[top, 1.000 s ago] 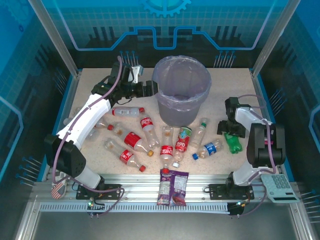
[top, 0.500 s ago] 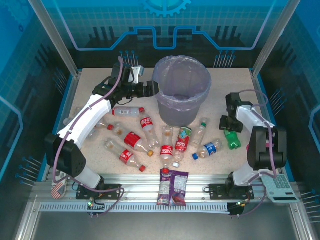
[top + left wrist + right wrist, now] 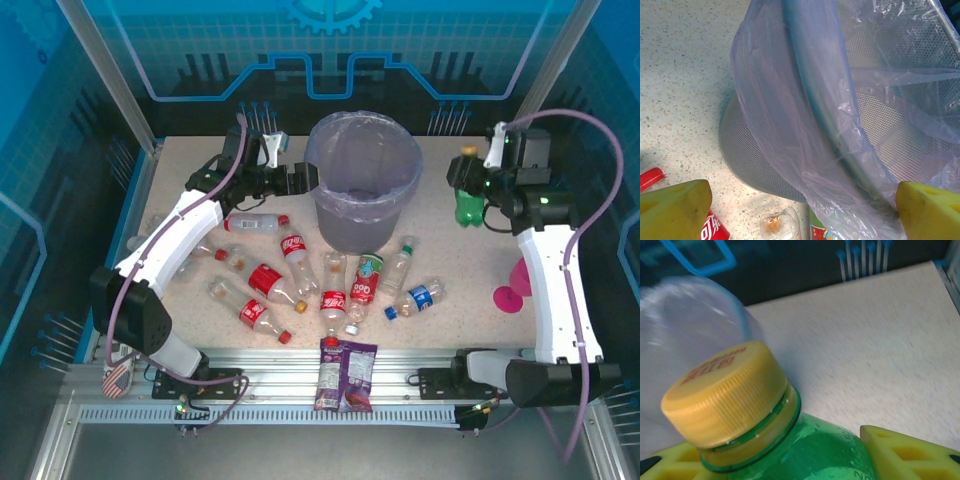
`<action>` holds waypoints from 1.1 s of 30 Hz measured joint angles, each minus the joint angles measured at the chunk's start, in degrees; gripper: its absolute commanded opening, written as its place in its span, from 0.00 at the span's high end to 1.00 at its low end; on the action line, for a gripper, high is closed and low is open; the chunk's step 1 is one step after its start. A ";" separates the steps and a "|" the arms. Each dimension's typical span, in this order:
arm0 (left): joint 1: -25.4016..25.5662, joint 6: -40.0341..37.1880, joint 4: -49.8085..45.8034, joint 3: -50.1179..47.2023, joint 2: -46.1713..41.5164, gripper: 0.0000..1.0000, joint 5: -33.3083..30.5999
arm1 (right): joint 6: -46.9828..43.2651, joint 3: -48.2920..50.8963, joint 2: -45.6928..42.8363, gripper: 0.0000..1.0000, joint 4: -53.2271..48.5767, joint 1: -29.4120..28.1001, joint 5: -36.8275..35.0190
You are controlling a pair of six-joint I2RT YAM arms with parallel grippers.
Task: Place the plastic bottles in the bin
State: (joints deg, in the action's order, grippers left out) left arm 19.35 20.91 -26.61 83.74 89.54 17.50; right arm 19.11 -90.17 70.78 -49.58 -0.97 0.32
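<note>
Green bottle (image 3: 466,203) pinched in my right gripper (image 3: 481,186), with the bin (image 3: 362,215) off to its left.
The jaws clamp the shoulder below the yellow cap, over bare table (image 3: 470,260) with free room all round. My left gripper (image 3: 306,178) is spread wide, just beside the bin's left rim. The other plastic bottles (image 3: 265,282) lie nearer me than either claw.

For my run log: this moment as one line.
left gripper: open, at left rim of bin | right gripper: shut on green bottle, upright, right of bin | other bottles: on table
</note>
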 measured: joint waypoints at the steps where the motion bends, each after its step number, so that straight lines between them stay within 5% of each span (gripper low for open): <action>1: 0.00 0.02 0.02 -0.02 0.00 0.05 0.15 | 0.00 -2.95 0.42 0.48 -0.68 -1.33 0.35; 16: 0.63 0.17 -0.35 0.24 0.00 0.05 0.31 | -1.36 -27.28 24.61 0.49 -2.64 -23.56 2.32; 33: 1.51 -0.02 -2.69 3.23 1.53 0.05 -2.08 | -5.81 -28.83 44.59 0.48 -4.42 -24.83 1.42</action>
State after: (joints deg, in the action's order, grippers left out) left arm 20.86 20.88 -29.30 86.98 91.07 15.42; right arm 13.30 -119.00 115.37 -54.00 -25.80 1.74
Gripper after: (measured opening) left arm 0.954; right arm 0.559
